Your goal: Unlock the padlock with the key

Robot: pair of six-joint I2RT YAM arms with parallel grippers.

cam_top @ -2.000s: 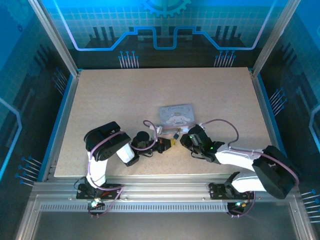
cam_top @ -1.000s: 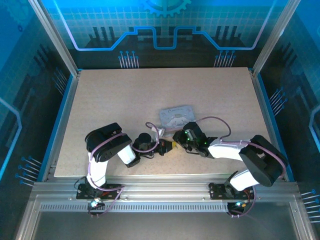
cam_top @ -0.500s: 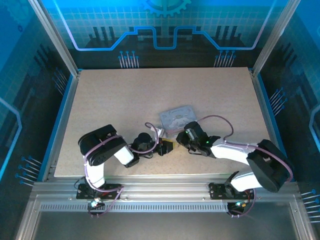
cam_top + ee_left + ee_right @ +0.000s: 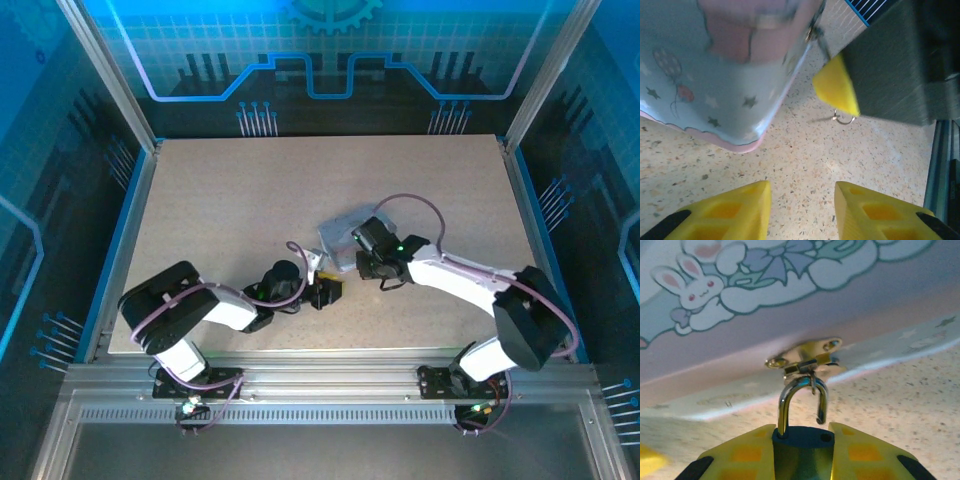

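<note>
The padlock (image 4: 801,445) has a dark body and a chrome shackle (image 4: 784,402). My right gripper (image 4: 802,431) is shut on its body. The shackle stands open: its right leg is out of the body, its curve hooked through the brass hasp (image 4: 805,356) of the pale tin (image 4: 790,300). In the top view the right gripper (image 4: 358,264) sits at the tin's (image 4: 335,232) near edge. My left gripper (image 4: 802,192) is open over bare table, its fingers (image 4: 740,210) apart, just short of the right one (image 4: 328,293). A small wire ring (image 4: 842,119) shows under the right gripper's yellow fingertip (image 4: 836,87); the key itself I cannot make out.
The tin's rounded corner (image 4: 745,142) lies just ahead and left of my left fingers. The right gripper's dark body (image 4: 895,60) stands ahead on the right. The two grippers are close together. The speckled tabletop (image 4: 250,190) stretches wide beyond the tin.
My left gripper has opened, and its arm's elbow has swung left. The right arm has swung toward the tin, carrying the padlock to the tin's near edge.
</note>
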